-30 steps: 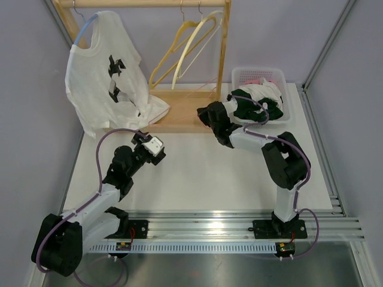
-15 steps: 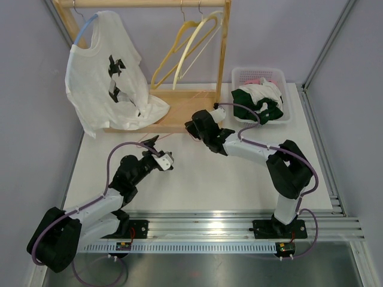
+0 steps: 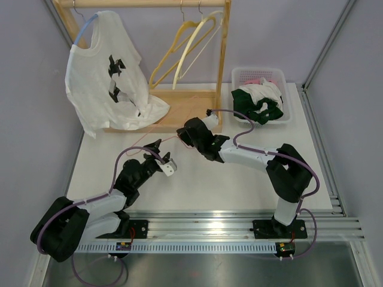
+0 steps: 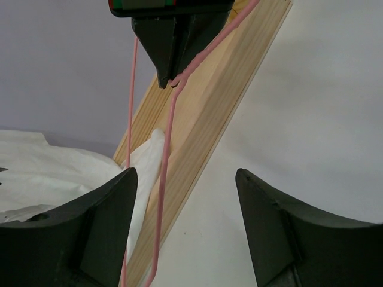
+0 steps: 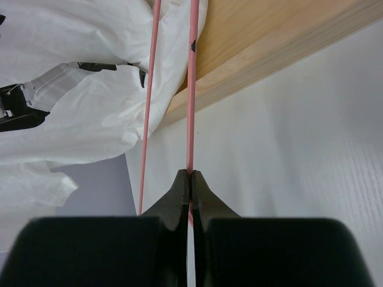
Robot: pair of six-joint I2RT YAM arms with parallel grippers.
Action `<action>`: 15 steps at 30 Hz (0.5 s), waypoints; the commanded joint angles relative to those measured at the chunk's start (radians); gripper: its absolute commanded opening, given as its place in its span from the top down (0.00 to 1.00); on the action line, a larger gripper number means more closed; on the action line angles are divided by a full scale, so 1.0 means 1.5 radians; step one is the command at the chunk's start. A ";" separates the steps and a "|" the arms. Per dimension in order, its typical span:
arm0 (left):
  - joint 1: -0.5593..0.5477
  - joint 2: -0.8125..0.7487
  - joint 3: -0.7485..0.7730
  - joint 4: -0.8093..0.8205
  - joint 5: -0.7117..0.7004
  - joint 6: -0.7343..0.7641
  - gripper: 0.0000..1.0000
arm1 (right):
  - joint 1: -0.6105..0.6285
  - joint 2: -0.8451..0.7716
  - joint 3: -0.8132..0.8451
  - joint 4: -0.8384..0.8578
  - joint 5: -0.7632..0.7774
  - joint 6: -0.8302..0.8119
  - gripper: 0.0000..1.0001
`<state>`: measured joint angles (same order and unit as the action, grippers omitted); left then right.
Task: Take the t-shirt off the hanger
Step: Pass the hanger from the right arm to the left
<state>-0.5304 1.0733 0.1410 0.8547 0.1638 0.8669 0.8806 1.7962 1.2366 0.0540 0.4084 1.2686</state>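
While the right gripper (image 5: pixel 190 177) pinches the pink wire hanger (image 5: pixel 191 89) tight and the white t-shirt (image 3: pixel 99 78) hangs on its blue hanger (image 3: pixel 84 30) at the rack (image 3: pixel 224 66), we should centre that wire between the parted, empty jaws of the left gripper (image 4: pixel 184 179) before closing.

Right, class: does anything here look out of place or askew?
Yes. A pink hanger is off the rail, pinched in the right claw low beside the rack base. The white t-shirt hangs lopsided on its blue hanger, its hem spilling over the rack base.
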 commanded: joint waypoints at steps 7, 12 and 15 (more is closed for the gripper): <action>-0.003 -0.001 0.013 0.046 0.017 0.021 0.48 | 0.021 -0.031 0.004 0.012 0.026 0.012 1.00; -0.003 0.005 0.015 0.037 0.033 0.037 0.57 | 0.037 -0.028 0.010 0.012 0.027 0.012 1.00; -0.003 0.009 0.019 0.028 0.033 0.046 0.66 | 0.044 -0.029 0.011 0.012 0.028 0.011 1.00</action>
<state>-0.5304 1.0763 0.1417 0.8536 0.1806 0.9112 0.9245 1.7962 1.2354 0.0540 0.4095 1.2728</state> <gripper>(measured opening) 0.354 0.012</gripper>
